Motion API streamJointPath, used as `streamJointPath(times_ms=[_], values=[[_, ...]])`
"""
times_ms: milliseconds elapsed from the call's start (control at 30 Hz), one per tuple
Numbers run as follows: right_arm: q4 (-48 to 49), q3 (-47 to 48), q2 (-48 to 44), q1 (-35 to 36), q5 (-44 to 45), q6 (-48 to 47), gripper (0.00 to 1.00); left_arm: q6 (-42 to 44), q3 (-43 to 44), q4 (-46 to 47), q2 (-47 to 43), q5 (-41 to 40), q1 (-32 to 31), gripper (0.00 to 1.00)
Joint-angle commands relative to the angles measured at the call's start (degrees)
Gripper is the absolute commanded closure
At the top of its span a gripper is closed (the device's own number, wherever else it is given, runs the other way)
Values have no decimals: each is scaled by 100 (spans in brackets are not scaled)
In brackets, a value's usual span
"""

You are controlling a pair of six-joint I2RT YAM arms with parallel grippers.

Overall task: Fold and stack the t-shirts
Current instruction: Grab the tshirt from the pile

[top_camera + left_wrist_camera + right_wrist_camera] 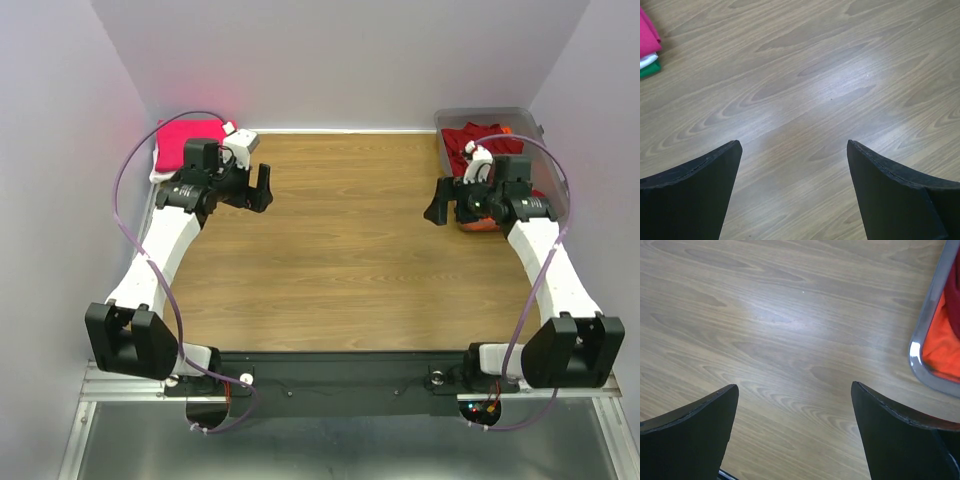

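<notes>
- The wood-grain tabletop (350, 270) spreads leftward and nearward from the tub; it is where I will fold.
- The clear tub (487, 112) sits at the far right corner.
- Inside the tub lies a crumpled dark red t-shirt (485, 140), with an orange t-shirt (940, 342) at the tub's near end.
- Straight across from the tub, at the far left corner, is a folded stack: a hot pink t-shirt (185, 140) over a white t-shirt (647, 60) and a green t-shirt (650, 69).
- My right gripper (437, 203) hovers just beside the tub's near end, spread wide and holding nothing.
- My left gripper (262, 188) hovers well apart from the tub, near the stack, equally wide and empty.
- My judgement: reach into the tub, pinch one shirt only, and lift it above the rim before dragging.
</notes>
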Motion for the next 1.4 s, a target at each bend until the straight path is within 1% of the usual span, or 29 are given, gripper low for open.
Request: streamJointPath(times_ms=[0, 33, 133, 167, 233, 267, 333, 367, 433, 533, 600, 667, 700, 867, 1033, 1300, 1367], values=[[-55, 659, 319, -50, 302, -434, 0, 199, 175, -49, -338, -34, 68, 1], [-72, 764, 529, -85, 460, -618, 0, 190, 254, -128, -286, -25, 129, 1], [-160, 1309, 978, -480, 331, -725, 0, 199, 290, -199, -250, 386, 270, 1], [-160, 1458, 1354, -646, 304, -726, 0, 260, 247, -164, -259, 544, 314, 1], [-178, 2010, 1812, -753, 399, -682, 0, 383, 185, -76, -268, 642, 323, 1], [-178, 2196, 2215, -840, 548, -656, 0, 384, 141, 20, -250, 721, 332, 1], [-213, 2678, 2656, -946, 550, -594, 0, 358, 149, 82, -171, 809, 332, 1], [-248, 2838, 3076, -981, 671, -620, 0, 366, 245, 30, -58, 992, 332, 1], [-248, 3145, 3421, -990, 812, -742, 1, 323, 299, 39, 40, 1064, 341, 1], [-240, 3673, 4044, -1043, 1024, -840, 5, 112, 159, 284, 66, 1161, 349, 1], [-248, 3981, 4283, -1087, 1068, -857, 12, 23, 27, 381, 49, 1205, 349, 1], [-240, 4087, 4547, -1105, 1147, -875, 17, 41, -52, 382, 23, 1162, 349, 1], [-231, 4096, 4635, -1113, 1182, -858, 19, 84, -53, 373, 14, 1013, 358, 1], [-161, 3965, 4952, -1184, 1252, -700, 26, 173, 9, 188, 75, 897, 385, 1], [-20, 3710, 4987, -1307, 1332, -655, 31, 155, -17, 223, 66, 906, 385, 1], [-37, 3499, 5110, -1368, 1261, -708, 31, 129, -53, 258, 137, 933, 385, 1], [-46, 3525, 5111, -1386, 1200, -673, 44, 146, 9, 206, 189, 906, 385, 1]])
